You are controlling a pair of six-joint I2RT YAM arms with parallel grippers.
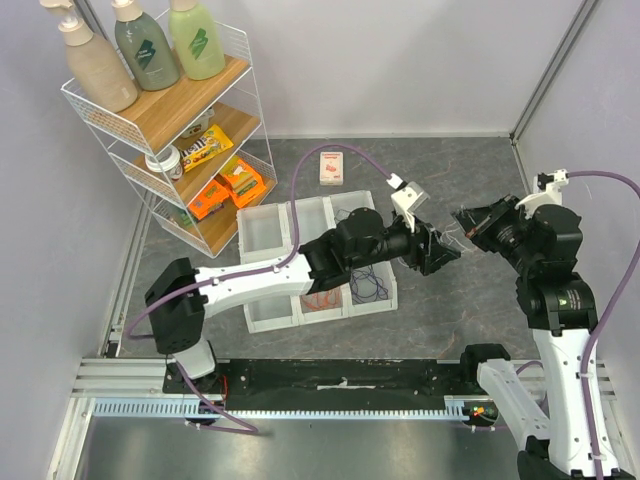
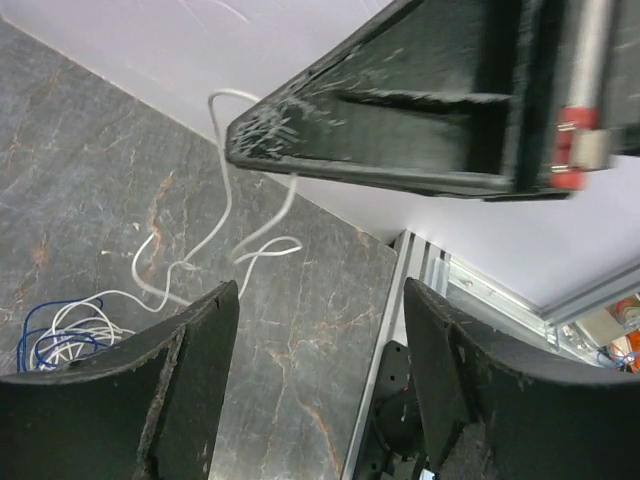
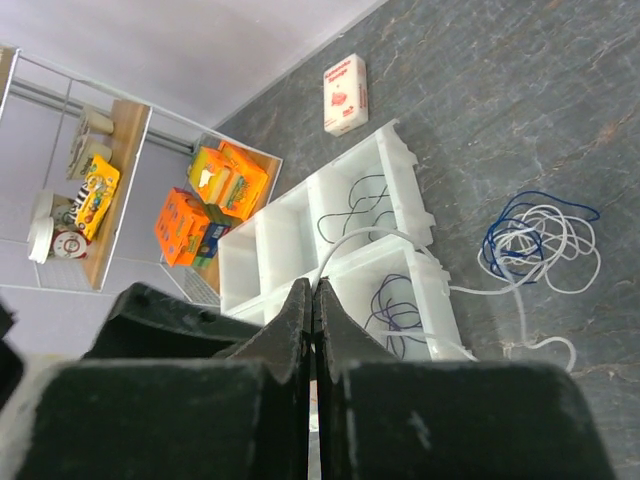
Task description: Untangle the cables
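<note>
Top external view: both arms meet above the grey table, just right of a white divided tray (image 1: 262, 230). The left gripper (image 1: 440, 252) reaches in from the left, the right gripper (image 1: 465, 222) from the right, and their tips are close together.

On the right wrist view, the right gripper's fingers (image 3: 300, 320) are pressed together on a white cable (image 3: 350, 238). The cable arcs out from the tips and trails down toward a loose bunch of blue and white cables (image 3: 535, 235) lying on the table to the right of the tray.

On the left wrist view, the left gripper (image 2: 320, 290) stands wide, with nothing between its fingers (image 2: 190, 380) — the white cable hangs just beyond them from the other gripper's tip.

In the tray, a purple cable (image 1: 368, 285) and an orange-red one (image 1: 320, 300) lie in separate near compartments.
</note>
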